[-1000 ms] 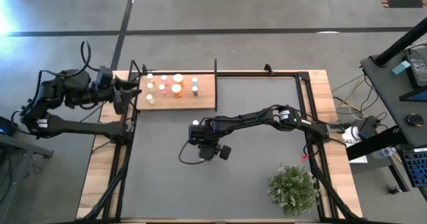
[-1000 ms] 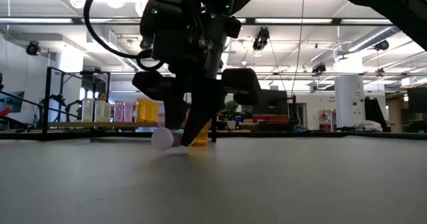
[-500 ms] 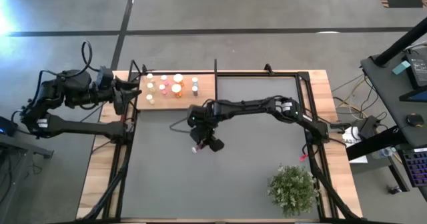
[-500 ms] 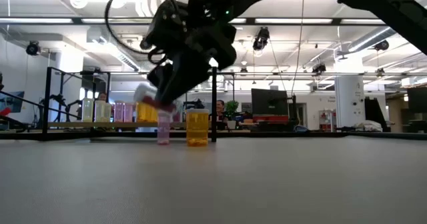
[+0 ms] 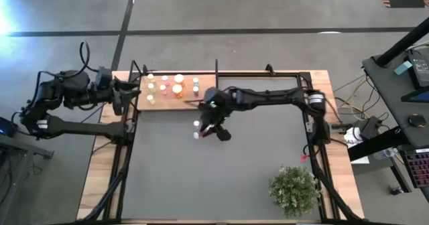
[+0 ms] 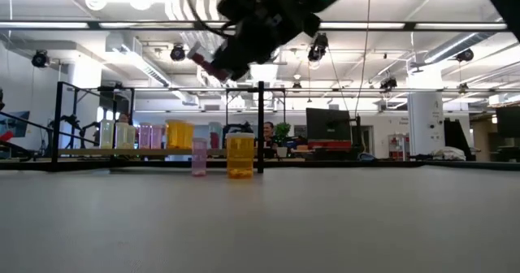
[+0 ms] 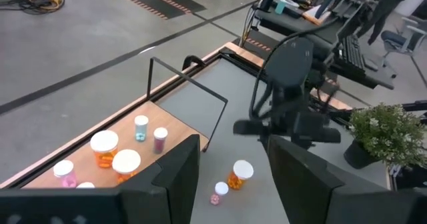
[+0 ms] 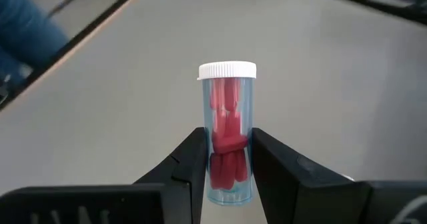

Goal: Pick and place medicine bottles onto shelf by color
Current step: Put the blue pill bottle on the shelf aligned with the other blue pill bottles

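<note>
My right gripper (image 8: 227,159) is shut on a clear bottle of red pills with a white cap (image 8: 227,134). It hangs high over the table's middle (image 6: 207,59), near the light-wood shelf (image 5: 208,99). Several white-capped bottles stand on the shelf (image 5: 167,86). An orange bottle (image 6: 240,157) and a small pink one (image 6: 199,157) stand upright on the grey tabletop below the gripper (image 5: 196,126). My left gripper (image 7: 233,144) waits open at the shelf's left end with nothing between its fingers. My right gripper pinches the lower half of the bottle's body (image 8: 227,164) between its two fingers. The capped end (image 8: 227,71) sticks out ahead of the fingertips. The fingers slant downward from the table's right side. The bottle is tilted and lifted clear of the table.
A bushy green plant (image 5: 293,188) stands at the near right corner. A thin black wire frame (image 7: 187,84) rises at the shelf's right end. Wooden strips and black rails (image 5: 312,118) border the grey tabletop.
My right gripper has risen and gone toward the table's far edge and the shelf, rolling as it went. It stays shut on the red-pill bottle. The bottle was low at the tabletop and is now lifted well clear above the two standing bottles.
</note>
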